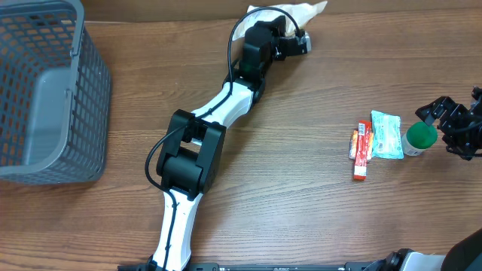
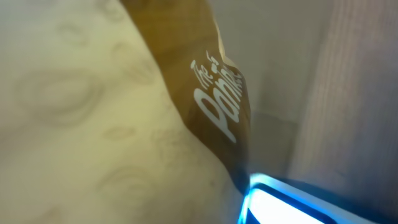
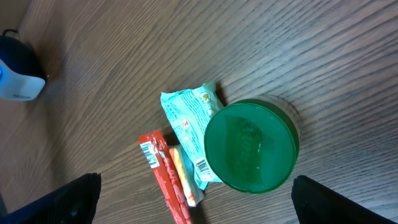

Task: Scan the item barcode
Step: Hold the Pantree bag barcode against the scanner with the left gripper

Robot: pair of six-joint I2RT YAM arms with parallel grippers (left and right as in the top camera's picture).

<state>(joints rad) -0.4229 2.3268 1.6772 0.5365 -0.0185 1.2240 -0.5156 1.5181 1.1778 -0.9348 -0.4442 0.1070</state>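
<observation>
One jar (image 3: 250, 146), one teal packet (image 3: 185, 115) and two sticks (image 1: 362, 154) sit by my wide-open right gripper (image 1: 440, 128); my left gripper (image 1: 300, 42) sits closed against one bag (image 1: 312, 10).

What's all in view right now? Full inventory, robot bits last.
wooden table: 1, brown, under everything.
grey plastic mesh basket: 1, grey, far left.
cream bag with brown printed band: 1, cream/brown, top centre.
red stick packet: 1, red, right side.
small orange packet: 1, orange, against red stick's left.
teal plastic packet: 1, teal, right of red stick.
green-lidded round tub: 1, green/white, right of teal packet.
black-and-white device with blue spot: 1, cut off, right wrist view's edge.
left gripper: 1, black, shut, at the bag.
right gripper: 1, black, open, at the tub.
</observation>
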